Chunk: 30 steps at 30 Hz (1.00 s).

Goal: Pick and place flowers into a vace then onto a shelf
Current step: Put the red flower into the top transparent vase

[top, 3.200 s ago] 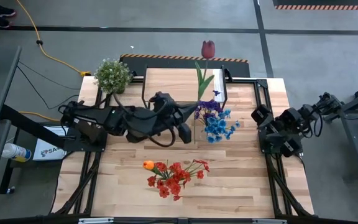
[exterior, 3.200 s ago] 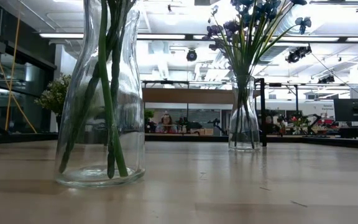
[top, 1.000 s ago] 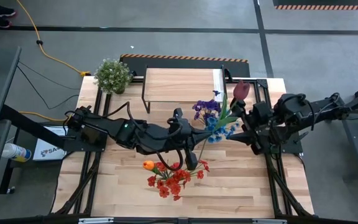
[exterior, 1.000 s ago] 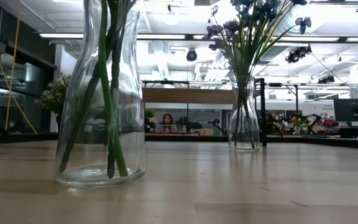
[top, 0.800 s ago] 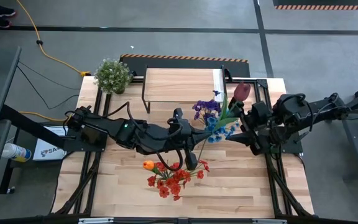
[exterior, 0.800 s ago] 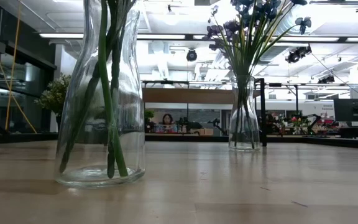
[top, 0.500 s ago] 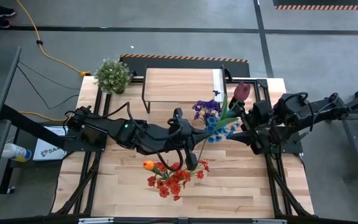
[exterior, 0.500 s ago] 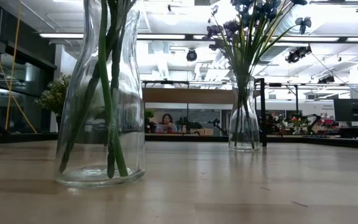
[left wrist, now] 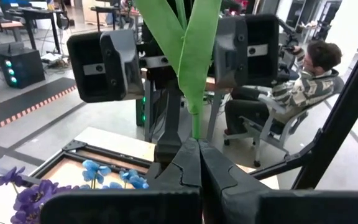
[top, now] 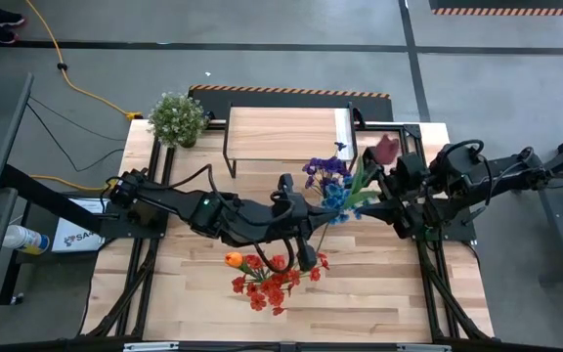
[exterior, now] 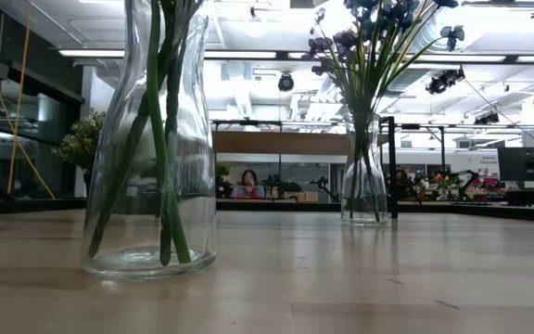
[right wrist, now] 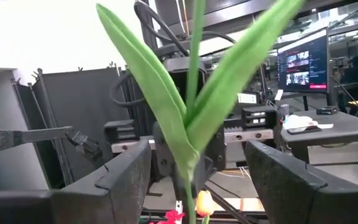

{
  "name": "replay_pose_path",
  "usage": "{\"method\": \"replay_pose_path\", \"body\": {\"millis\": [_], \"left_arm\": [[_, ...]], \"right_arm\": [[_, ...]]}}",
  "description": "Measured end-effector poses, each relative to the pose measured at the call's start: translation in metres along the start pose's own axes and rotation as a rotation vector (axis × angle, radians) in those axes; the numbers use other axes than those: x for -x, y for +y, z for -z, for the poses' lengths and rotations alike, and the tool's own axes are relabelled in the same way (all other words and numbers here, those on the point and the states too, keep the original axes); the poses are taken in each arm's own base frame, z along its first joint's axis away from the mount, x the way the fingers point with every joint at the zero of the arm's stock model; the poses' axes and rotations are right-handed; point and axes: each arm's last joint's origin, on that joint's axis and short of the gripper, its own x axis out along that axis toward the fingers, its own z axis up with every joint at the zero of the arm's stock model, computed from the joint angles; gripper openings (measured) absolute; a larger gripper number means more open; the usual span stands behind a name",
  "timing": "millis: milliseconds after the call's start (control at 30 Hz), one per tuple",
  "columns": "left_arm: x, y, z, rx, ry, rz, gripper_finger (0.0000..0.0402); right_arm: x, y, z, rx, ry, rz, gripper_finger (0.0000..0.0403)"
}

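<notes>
Our left gripper (left wrist: 197,163) is pinched tight on the stem of the dark maroon flower (top: 386,149), holding it up over the right side of the table so our right gripper (right wrist: 194,163), jaws wide apart around its leaves, can take it.

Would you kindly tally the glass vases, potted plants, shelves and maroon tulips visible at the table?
Glass vases: 2
Potted plant: 1
Shelf: 1
Maroon tulip: 1
Total: 5

Maroon flower (top: 387,149) now nearer right gripper (top: 396,192).
</notes>
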Motion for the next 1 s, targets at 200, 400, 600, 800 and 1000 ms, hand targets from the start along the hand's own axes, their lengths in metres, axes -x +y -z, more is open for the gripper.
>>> {"method": "replay_pose_path", "body": {"millis": [200,400,600,800,1000], "left_arm": [[0.000,0.000,-0.001,0.004,-0.008,0.001,0.0022],[0.000,0.000,-0.001,0.006,-0.009,0.001,0.0022],[-0.001,0.000,-0.001,0.009,-0.012,0.001,0.0022],[-0.004,-0.002,0.003,0.002,0.001,-0.002,0.0022],[-0.003,-0.002,0.003,0.003,0.001,-0.002,0.0022]], "right_arm": [[0.000,0.000,0.000,0.000,0.001,-0.005,0.0252],[-0.001,0.000,0.001,0.000,-0.001,-0.006,0.0251],[-0.010,-0.002,0.008,-0.005,0.017,-0.004,0.0239],[-0.012,-0.002,0.007,-0.004,-0.002,-0.008,0.0222],[-0.011,-0.002,0.006,-0.033,-0.013,-0.014,0.0201]]}}
